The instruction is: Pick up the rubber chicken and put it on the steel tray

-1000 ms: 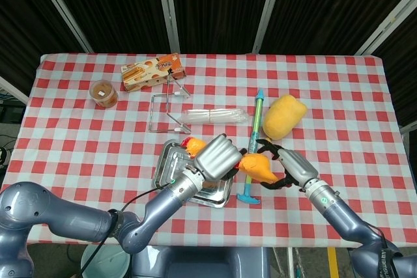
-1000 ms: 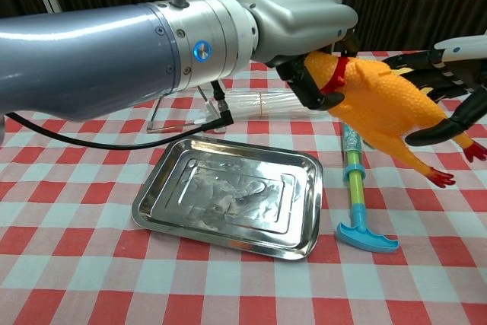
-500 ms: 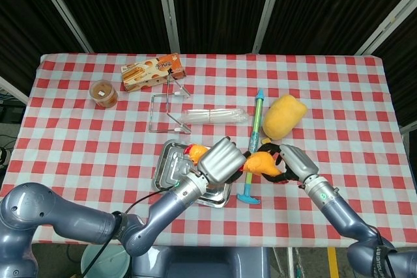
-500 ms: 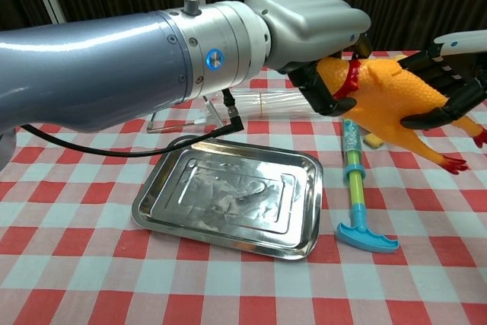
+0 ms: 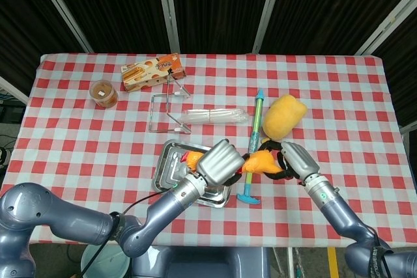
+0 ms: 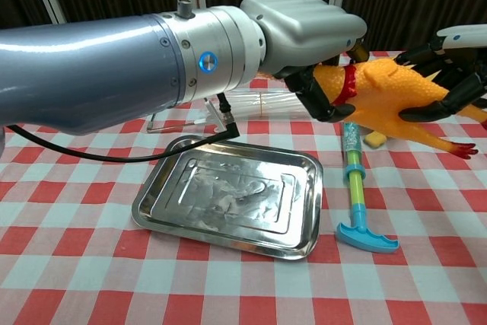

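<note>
Hanging above the table right of the steel tray (image 6: 228, 195), the rubber chicken (image 6: 388, 97) is grasped at its neck by the left hand (image 6: 304, 32) and at its body by the right hand (image 6: 449, 66). Being soft, light and squashy, it is best gripped around the thick body.

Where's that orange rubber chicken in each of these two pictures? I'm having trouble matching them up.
Head view: the rubber chicken is right of centre, low in the picture, held above the table between the left hand and the right hand.
Chest view: the rubber chicken is at upper right, off the table, its head end at the left hand.
Shared landmark: the steel tray sits just to its left in both.
</note>
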Tool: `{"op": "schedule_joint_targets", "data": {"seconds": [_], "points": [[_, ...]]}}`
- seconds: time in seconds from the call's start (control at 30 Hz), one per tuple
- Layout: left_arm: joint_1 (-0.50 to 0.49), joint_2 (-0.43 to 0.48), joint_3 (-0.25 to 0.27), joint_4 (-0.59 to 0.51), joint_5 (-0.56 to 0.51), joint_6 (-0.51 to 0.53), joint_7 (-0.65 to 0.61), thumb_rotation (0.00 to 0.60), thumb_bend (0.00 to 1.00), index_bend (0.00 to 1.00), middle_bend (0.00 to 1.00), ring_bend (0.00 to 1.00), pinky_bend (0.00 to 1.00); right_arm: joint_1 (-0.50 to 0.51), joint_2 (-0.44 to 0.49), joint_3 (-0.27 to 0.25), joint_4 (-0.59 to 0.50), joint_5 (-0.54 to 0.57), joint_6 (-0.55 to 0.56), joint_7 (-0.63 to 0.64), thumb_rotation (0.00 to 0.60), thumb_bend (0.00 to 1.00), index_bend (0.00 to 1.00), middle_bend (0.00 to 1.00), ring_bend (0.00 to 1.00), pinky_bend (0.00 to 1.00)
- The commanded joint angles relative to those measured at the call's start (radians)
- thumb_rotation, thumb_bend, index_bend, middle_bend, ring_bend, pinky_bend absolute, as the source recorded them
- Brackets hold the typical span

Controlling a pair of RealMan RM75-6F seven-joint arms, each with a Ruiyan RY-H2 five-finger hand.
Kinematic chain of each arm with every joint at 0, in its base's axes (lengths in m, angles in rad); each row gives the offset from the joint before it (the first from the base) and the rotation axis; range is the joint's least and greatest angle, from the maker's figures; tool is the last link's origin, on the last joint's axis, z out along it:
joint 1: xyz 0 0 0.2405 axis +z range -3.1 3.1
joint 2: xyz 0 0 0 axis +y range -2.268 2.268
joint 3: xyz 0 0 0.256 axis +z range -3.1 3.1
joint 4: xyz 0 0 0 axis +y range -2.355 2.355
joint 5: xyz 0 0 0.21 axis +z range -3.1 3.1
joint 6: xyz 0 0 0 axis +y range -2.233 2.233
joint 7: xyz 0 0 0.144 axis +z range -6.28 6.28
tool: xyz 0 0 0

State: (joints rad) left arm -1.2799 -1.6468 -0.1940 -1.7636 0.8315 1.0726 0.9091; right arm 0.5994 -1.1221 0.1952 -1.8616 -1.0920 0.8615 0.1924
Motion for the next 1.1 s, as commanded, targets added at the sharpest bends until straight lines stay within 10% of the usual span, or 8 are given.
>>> {"op": "schedule_joint_targets", "data": {"seconds": [0.03, 0.1, 0.3, 0.47, 1.1], "points": [[0.004, 0.003, 0.001, -0.001, 0.005, 0.001, -0.007, 0.600, 0.67, 0.58, 0.67, 0.61, 0.59, -0.003, 0.002, -0.003, -0.002, -0.010, 0.000, 0.000, 0.600, 1.00, 0.90, 0.84, 0.80, 0.85], [0.008, 0.006, 0.002, -0.001, 0.011, 0.001, -0.013, 0.600, 0.67, 0.58, 0.67, 0.61, 0.59, -0.004, 0.011, -0.009, -0.004, -0.026, -0.012, 0.008, 0.600, 0.94, 0.71, 0.71, 0.66, 0.74], [0.022, 0.009, 0.009, 0.002, 0.036, 0.007, -0.033, 0.600, 0.67, 0.58, 0.67, 0.61, 0.59, 0.000, 0.051, -0.035, -0.001, -0.098, -0.062, 0.023, 0.600, 0.19, 0.03, 0.08, 0.08, 0.26], [0.052, 0.004, 0.038, 0.015, 0.118, 0.029, -0.072, 0.600, 0.66, 0.58, 0.67, 0.61, 0.59, -0.006, 0.089, -0.054, -0.001, -0.152, -0.074, 0.029, 0.600, 0.08, 0.00, 0.00, 0.00, 0.12], [0.241, 0.055, 0.146, 0.023, 0.334, 0.060, -0.368, 0.600, 0.63, 0.56, 0.66, 0.61, 0.59, -0.119, 0.239, -0.084, 0.072, -0.292, 0.045, 0.242, 0.600, 0.08, 0.00, 0.00, 0.00, 0.09]]}}
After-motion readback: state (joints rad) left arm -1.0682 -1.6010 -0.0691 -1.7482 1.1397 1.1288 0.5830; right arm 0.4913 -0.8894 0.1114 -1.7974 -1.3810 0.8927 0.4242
